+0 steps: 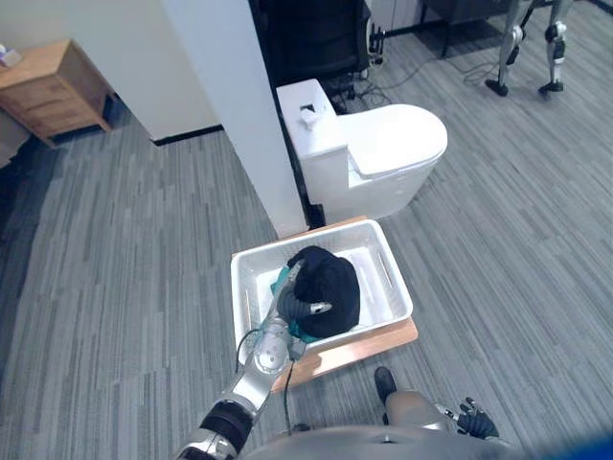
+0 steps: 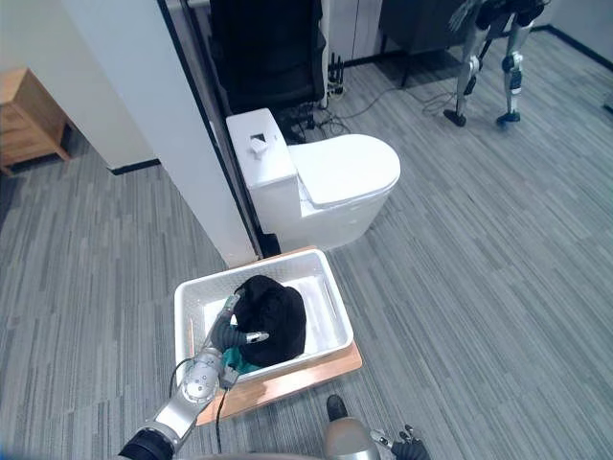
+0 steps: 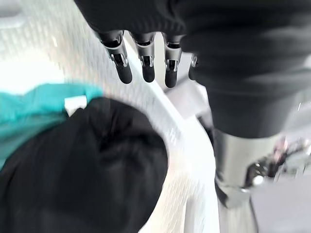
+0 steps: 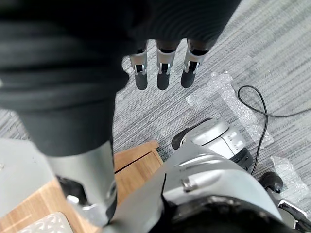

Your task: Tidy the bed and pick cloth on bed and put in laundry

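left eye view: black cloth (image 1: 330,283) is seen inside the white basket (image 1: 396,270), the left hand (image 1: 305,309) at its edge. left wrist view: fingers (image 3: 123,68) are held straight, gripping nothing; depositing is judged complete, withdrawal is called for. right wrist view: right hand (image 4: 164,68) is held slack, empty.

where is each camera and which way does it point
Left eye view: on the head, looking down at the white basket near the toilet; left hand in it.
Right eye view: same head, slightly aside; same scene.
Left wrist view: along the left hand onto the black cloth and teal cloth.
Right wrist view: along the right hand at the carpet floor.
Both eyes and the left wrist share basket and black cloth.
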`<state>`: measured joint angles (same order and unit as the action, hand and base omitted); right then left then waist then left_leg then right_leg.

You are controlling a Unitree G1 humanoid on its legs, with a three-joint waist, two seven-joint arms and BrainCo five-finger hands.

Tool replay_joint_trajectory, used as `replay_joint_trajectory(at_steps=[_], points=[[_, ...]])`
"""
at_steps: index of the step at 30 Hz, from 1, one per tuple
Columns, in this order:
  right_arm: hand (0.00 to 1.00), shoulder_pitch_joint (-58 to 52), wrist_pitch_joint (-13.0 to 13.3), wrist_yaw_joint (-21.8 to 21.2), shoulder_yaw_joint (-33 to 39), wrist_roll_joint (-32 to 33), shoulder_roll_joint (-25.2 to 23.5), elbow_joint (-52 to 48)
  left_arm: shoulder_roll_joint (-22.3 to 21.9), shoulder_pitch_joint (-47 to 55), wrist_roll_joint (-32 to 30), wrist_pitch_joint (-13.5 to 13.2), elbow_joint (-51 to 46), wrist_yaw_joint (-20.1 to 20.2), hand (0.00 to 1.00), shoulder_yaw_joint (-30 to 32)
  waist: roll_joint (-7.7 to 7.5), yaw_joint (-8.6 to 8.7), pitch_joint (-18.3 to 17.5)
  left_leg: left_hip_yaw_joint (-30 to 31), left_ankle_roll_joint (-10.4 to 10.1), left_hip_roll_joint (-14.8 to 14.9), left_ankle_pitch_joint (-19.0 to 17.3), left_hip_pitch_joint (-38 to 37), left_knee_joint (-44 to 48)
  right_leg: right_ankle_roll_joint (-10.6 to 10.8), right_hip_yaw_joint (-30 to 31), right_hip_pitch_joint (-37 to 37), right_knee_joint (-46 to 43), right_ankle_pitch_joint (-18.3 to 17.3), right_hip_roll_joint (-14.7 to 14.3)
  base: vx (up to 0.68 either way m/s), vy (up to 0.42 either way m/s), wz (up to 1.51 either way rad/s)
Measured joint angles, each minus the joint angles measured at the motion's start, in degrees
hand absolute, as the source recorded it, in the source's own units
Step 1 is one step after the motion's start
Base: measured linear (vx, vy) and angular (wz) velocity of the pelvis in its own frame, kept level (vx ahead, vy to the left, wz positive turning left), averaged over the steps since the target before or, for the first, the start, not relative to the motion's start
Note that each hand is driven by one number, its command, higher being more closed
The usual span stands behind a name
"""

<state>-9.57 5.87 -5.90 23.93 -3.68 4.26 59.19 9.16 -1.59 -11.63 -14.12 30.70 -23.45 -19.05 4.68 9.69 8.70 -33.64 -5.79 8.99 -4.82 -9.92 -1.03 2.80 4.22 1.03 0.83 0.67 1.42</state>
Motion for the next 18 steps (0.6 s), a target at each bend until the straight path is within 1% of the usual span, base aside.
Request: replay_joint_trajectory(at_steps=[3, 5, 6, 8, 9, 11, 13, 16, 18], points=[[0.00, -0.47, -0.43, 0.10, -0.16, -0.05, 0.38, 0.44, -0.11, 1.41, 2.64, -1.51, -0.09, -4.86, 0.00, 2.07, -0.01, -0.24, -1.10, 1.41, 0.24, -0.42, 0.79, -0.06, -1.06, -0.14, -1.28, -0.77, 1.01, 0.49, 0.38, -0.06, -0.022, 0.24], [0.00, -1.61, -0.43, 0.39, -0.22, -0.06, 0.40, 0.37, -0.32, 2.81, 6.28, -3.02, -0.72, -9.33, 0.00, 6.46, -0.30, -1.23, -1.59, 3.06, 0.46, -0.78, 1.35, -0.08, -1.57, -0.13, -2.54, -1.64, 1.65, 0.63, 0.71, -0.06, -0.028, 0.30], [0.00, -1.94, -0.44, 0.46, -0.26, -0.06, 0.44, 0.38, -0.34, 3.36, 7.07, -3.23, -1.16, -10.08, 0.00, 7.81, -0.47, -1.37, -1.88, 3.33, 0.48, -0.93, 1.48, -0.10, -1.94, -0.11, -2.83, -1.68, 1.70, 0.64, 0.74, -0.04, -0.028, 0.31], [0.00, -2.59, -0.43, 0.75, -1.17, -0.24, 0.51, 0.36, -0.27, 5.68, 12.10, -5.86, -2.82, -13.41, 0.00, 13.37, -1.03, -2.02, -2.85, 4.84, 0.68, -1.15, 2.16, -0.06, -2.85, -0.10, -4.32, -2.25, 1.98, 0.64, 0.80, -0.01, -0.026, 0.32], [0.00, -2.70, -0.43, 0.89, -1.37, -0.59, 0.53, 0.36, -0.26, 6.05, 13.34, -6.60, -2.90, -13.80, 0.00, 14.56, -1.15, -2.46, -2.99, 5.17, 0.72, -1.17, 2.22, -0.11, -2.91, -0.10, -4.58, -2.53, 2.15, 0.64, 0.85, 0.00, -0.017, 0.30], [0.00, -3.35, -0.43, 1.21, -2.24, -1.66, 0.88, 0.35, -0.34, 7.53, 17.23, -8.64, -2.92, -15.71, 0.00, 19.86, -1.92, -3.32, -3.64, 6.38, 0.79, -1.46, 2.28, -0.10, -2.94, -0.09, -5.73, -3.30, 2.45, 0.63, 1.05, 0.03, -0.002, 0.26], [0.00, -3.68, -0.41, 1.21, -2.51, -2.12, 0.94, 0.27, -0.33, 8.92, 20.21, -9.32, -2.92, -15.64, 0.00, 23.67, -2.15, -4.17, -4.03, 7.41, 0.84, -1.58, 2.31, -0.10, -2.96, -0.06, -6.59, -3.74, 2.54, 0.58, 1.25, 0.04, 0.011, 0.24], [0.00, -3.77, -0.36, 1.21, -2.61, -2.13, 1.14, 0.25, -0.66, 10.66, 26.20, -9.23, -2.39, -15.42, 0.00, 28.27, -2.27, -4.77, -4.11, 8.10, 0.94, -2.03, 2.39, -0.22, -3.03, 0.09, -7.09, -4.33, 2.61, 0.46, 1.68, 0.04, 0.031, 0.15], [0.00, -3.78, -0.34, 1.21, -2.62, -2.14, 1.13, 0.26, -1.17, 11.60, 29.88, -8.63, -1.55, -15.02, 0.00, 30.87, -2.25, -4.81, -4.01, 8.76, 0.95, -2.14, 2.39, -1.11, -3.29, 0.13, -7.72, -5.51, 2.65, 0.42, 1.77, 0.03, 0.029, 0.18]])
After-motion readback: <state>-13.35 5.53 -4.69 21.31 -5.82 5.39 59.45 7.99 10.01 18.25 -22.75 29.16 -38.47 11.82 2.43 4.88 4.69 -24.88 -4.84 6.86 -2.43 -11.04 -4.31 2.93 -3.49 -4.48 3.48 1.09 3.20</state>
